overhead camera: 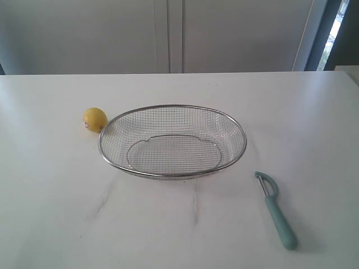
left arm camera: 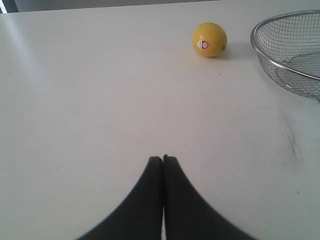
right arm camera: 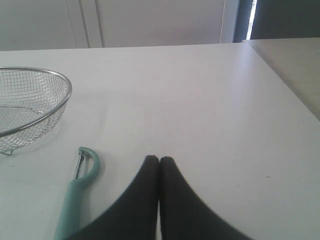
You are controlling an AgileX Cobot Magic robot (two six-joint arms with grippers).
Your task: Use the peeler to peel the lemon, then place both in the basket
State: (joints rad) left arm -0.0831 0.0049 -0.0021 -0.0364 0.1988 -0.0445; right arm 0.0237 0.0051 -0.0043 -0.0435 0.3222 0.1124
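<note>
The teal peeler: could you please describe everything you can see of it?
The slim pale teal peeler, plastic by its look, lies flat on the white table. Its curved head, holding a metal blade, points toward the oval silver wire-mesh basket; its long handle points away. It lies apart from the basket, and only the table touches it.

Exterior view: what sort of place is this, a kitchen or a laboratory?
Probably a staged test bench rather than a lived-in kitchen, though I cannot be sure: a white table carries a lemon, a peeler and a wire basket, with plain pale panels behind.
</note>
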